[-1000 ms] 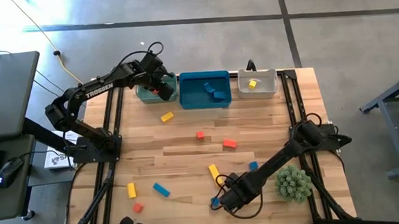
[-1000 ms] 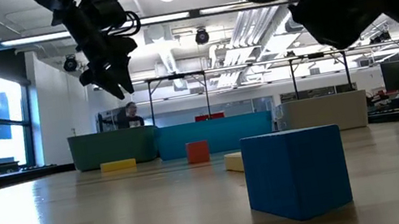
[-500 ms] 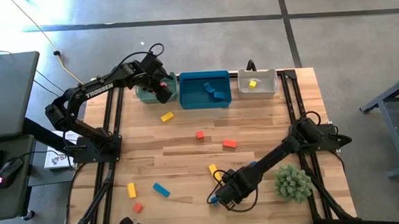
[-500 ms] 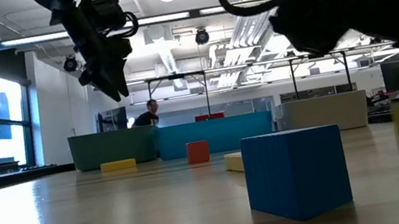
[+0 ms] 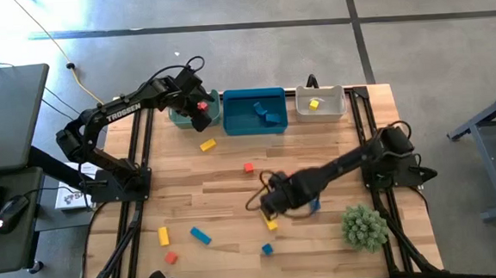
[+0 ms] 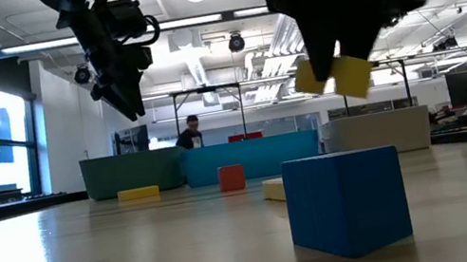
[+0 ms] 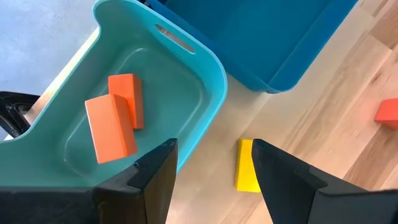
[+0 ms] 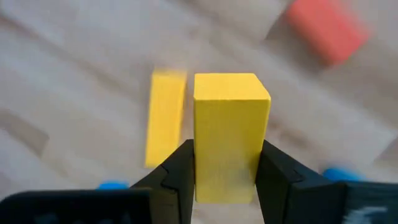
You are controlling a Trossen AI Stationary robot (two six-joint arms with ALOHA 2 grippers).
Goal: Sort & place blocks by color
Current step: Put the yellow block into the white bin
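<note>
right tool (image 8: 225,168): closed on a yellow block (image 8: 229,134), flat faces pinched low down, most of it proud of the fingers; carried over mid-bench, well short of the grey bin (image 5: 319,104)
handling: looks light, rigid, smooth-sided; a flat-face pinch nearer mid-height should stop it pivoting
left tool (image 7: 214,171): fingers apart, empty, by the teal bin (image 7: 205,68), two red blocks (image 7: 118,115) inside
rest: loose blocks on the bench (image 5: 234,187), nearer than the grey bin
</note>
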